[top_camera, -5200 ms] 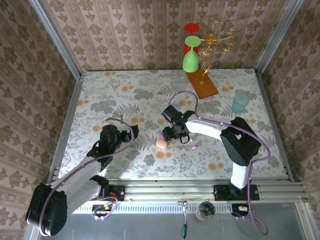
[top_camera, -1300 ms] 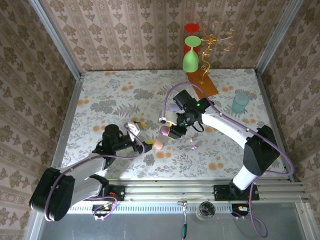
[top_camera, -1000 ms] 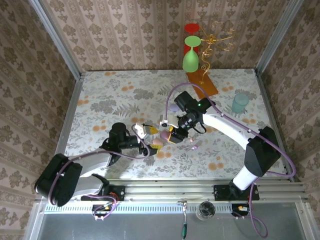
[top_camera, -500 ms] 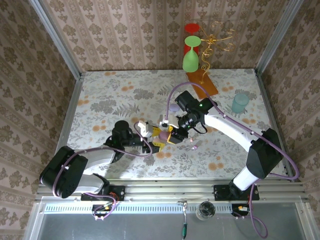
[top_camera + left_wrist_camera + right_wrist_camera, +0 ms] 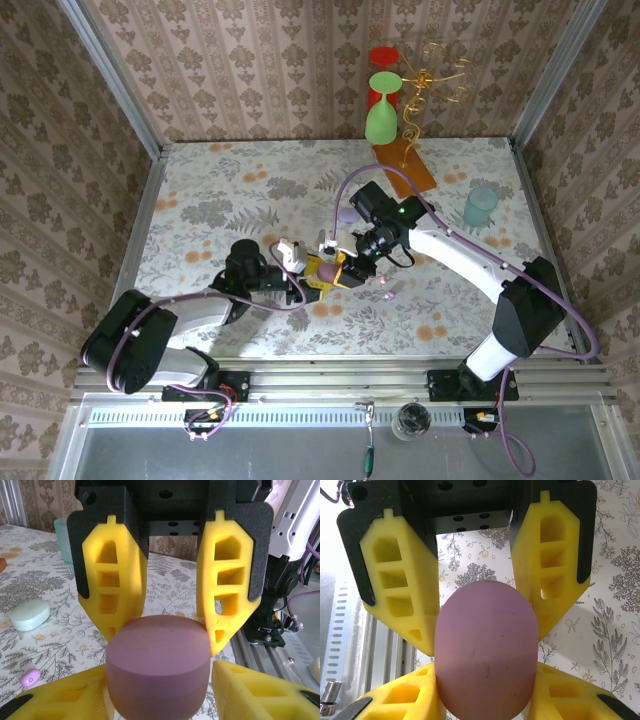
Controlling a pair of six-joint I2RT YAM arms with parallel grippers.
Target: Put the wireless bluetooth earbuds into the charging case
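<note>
Left gripper [image 5: 162, 641] has come in to meet right gripper [image 5: 487, 627]. The right now clamps the raised mauve charging case [image 5: 157, 672] and the left is closing on it, likely to open it. An earbud [image 5: 30, 677] lies lower left in the left wrist view.

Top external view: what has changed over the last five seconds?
The left gripper swung right to meet the right gripper, whose arm stretched out. The right now clamps the mauve case and the left is closing on it. The teal cup and green goblet stayed put.
</note>
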